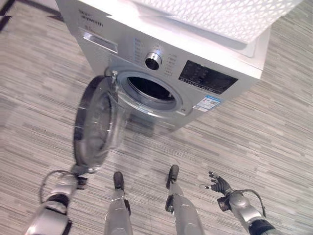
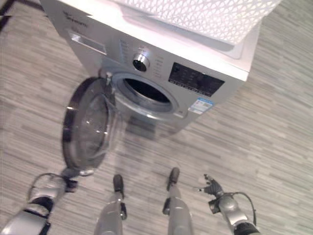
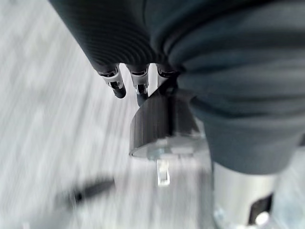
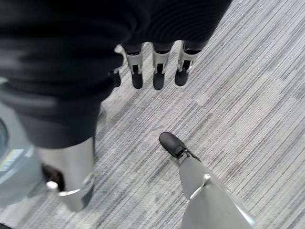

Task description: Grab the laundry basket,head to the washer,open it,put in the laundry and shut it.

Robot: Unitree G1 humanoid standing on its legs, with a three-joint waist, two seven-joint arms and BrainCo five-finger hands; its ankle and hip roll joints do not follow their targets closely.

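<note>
White laundry basket (image 1: 220,17) atop washer (image 1: 166,63) | door (image 1: 95,125) open | left hand (image 3: 136,83) at door (grip unclear) | right hand (image 1: 220,185) relaxed | we judge loading, shutting left

Light is bright and even, falling from above. The white laundry basket (image 1: 220,14), far ahead of both hands, is washed out almost to blank, and the washer (image 1: 161,41) top under it glares pale. The open washer door (image 1: 98,122), just above the left robot hand (image 1: 78,180), carries soft reflections in its glass. A faint shadow lies on the floor (image 1: 274,127) below the drum opening. Beyond the left robot hand, in its wrist view, the floor is smeared with motion blur. Around the right robot hand (image 1: 218,184) the floor stripes show crisp.
</note>
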